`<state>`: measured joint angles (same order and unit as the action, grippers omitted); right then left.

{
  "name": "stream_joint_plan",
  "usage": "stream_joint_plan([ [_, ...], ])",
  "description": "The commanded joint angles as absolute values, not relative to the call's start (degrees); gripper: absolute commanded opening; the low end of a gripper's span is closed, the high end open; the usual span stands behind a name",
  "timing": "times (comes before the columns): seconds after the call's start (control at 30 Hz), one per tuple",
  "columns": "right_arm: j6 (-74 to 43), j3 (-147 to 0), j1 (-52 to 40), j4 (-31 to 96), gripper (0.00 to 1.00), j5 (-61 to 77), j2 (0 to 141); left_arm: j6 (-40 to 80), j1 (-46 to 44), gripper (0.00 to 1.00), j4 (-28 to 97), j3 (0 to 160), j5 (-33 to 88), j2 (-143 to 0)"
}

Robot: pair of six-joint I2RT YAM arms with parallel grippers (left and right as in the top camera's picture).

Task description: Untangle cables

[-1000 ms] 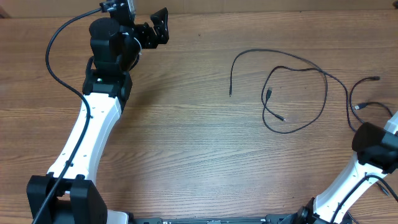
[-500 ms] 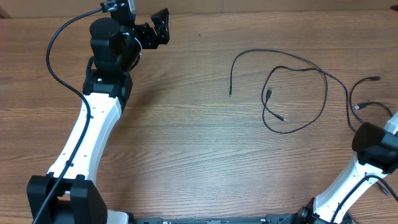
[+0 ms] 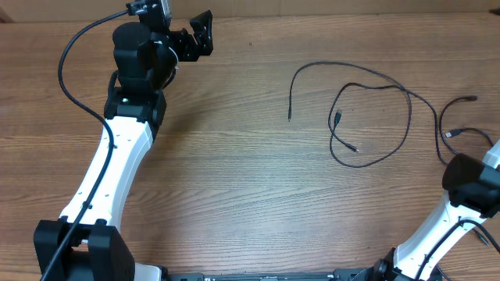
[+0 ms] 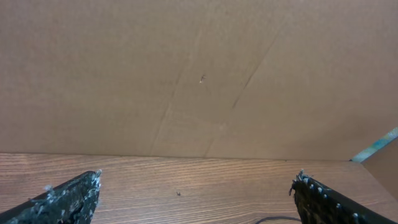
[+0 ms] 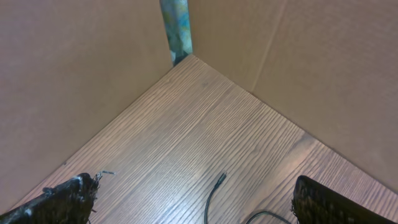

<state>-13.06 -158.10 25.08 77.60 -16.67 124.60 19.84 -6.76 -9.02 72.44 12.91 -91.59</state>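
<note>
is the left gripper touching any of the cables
Apart. The overhead view shows the left gripper near the far edge, with bare table between it and the cables lying off to the right.

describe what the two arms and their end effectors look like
Both arms have white links with black joint housings. The left arm shows a black base and a thick black cable running from its wrist along it; the right arm is only partly in view. The left end effector and right end effector each have two black fingers with whitish specks near the tips.
</note>
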Motion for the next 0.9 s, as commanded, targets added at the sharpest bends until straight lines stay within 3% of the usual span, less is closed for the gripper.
stream_joint_plan([
  [0.0,-13.02,-158.23,25.23,78.24,1.0,-13.21,124.27,20.78,-7.18,1.0,-9.28,72.93,13.56,-91.48],
  [0.17,-13.65,-158.23,25.34,86.35,1.0,-13.54,124.29,20.78,-7.16,0.99,-9.26,72.93,13.56,-91.48],
  [0.3,-30.41,-158.23,26.55,96.53,1.0,-24.47,124.29,20.56,-7.16,1.0,-9.23,72.93,13.56,-91.48],
  [0.5,-41.39,-154.69,31.75,97.08,1.0,-9.96,123.76,19.25,-7.14,1.0,-9.23,72.93,13.56,-91.48],
  [0.87,-41.78,-144.03,36.21,97.08,1.0,-21.87,123.76,17.72,-7.09,1.0,-8.8,72.93,13.3,-91.48],
])
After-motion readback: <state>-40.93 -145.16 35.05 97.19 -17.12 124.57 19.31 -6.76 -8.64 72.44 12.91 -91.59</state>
